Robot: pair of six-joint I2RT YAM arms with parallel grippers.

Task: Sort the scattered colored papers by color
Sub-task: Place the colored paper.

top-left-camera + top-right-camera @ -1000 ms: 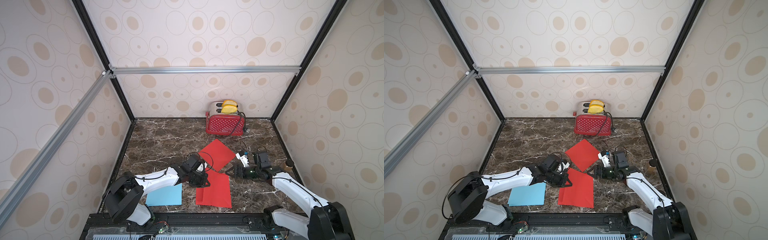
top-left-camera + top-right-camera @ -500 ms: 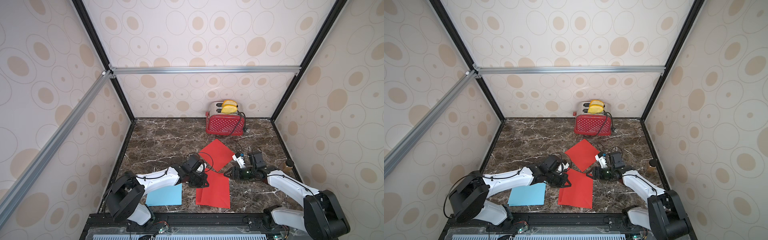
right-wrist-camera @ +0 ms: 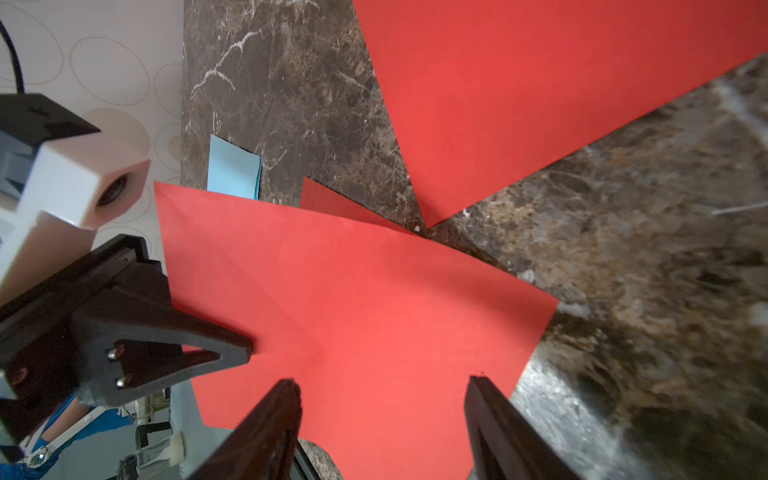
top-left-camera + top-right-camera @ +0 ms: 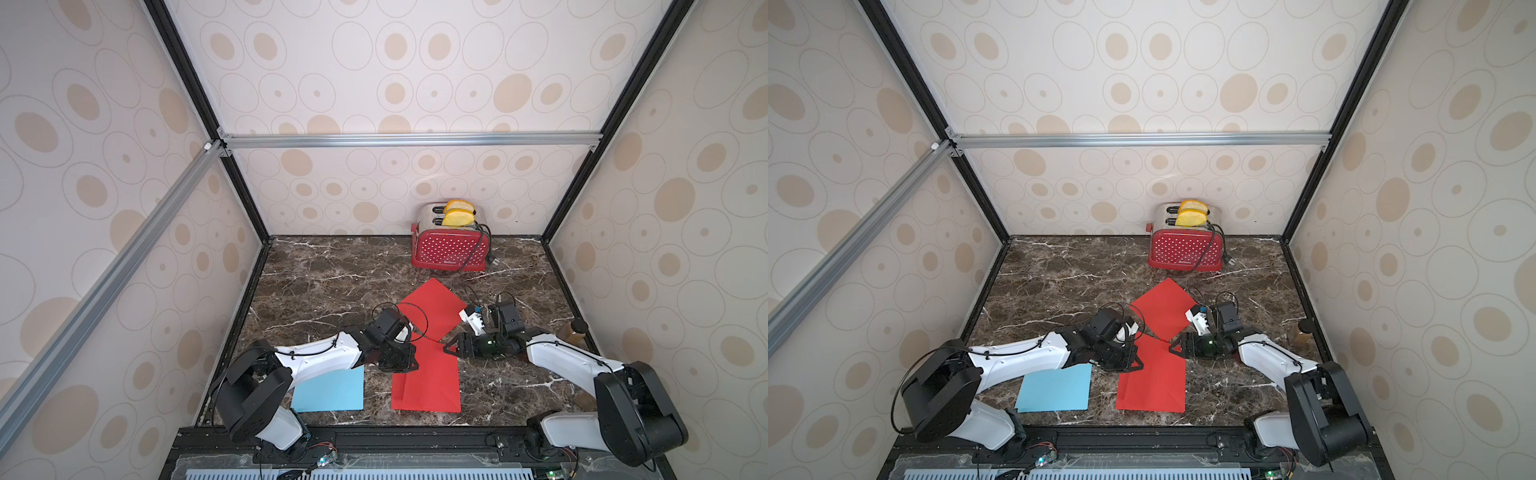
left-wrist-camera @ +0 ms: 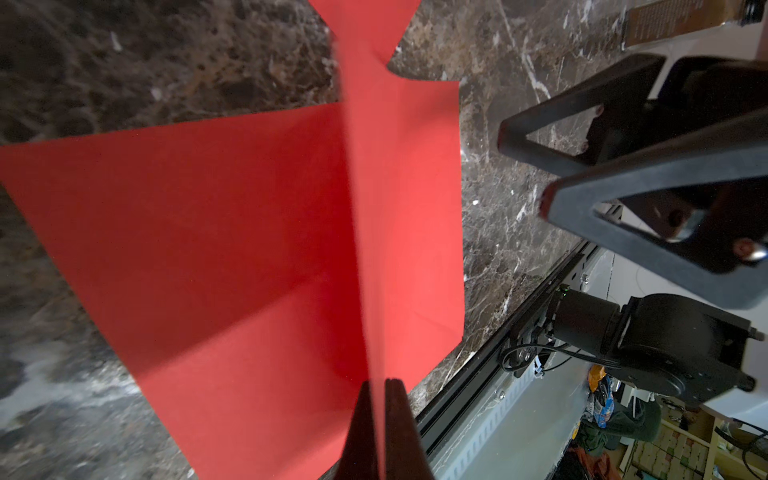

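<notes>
Left gripper [image 5: 376,381]: clamped on near red sheet [image 4: 432,386], edge raised
Right gripper [image 3: 382,380]: jaws apart at that sheet's corner
Blue sheet [image 4: 332,390]: flat, nearby
Far red sheet [image 4: 432,307]: flat

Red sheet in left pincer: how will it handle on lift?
Likely floppy: the red sheet buckles into a ridge where the left pincer pinches it. Thin, so probably light; its free end may sag or drag on the marble.

Red papers [image 4: 428,382] and a sky-blue paper [image 4: 328,392] — the bench [image 4: 332,282] is dark brown, white-veined marble; the toaster [image 4: 449,251] red, white-dotted.
</notes>
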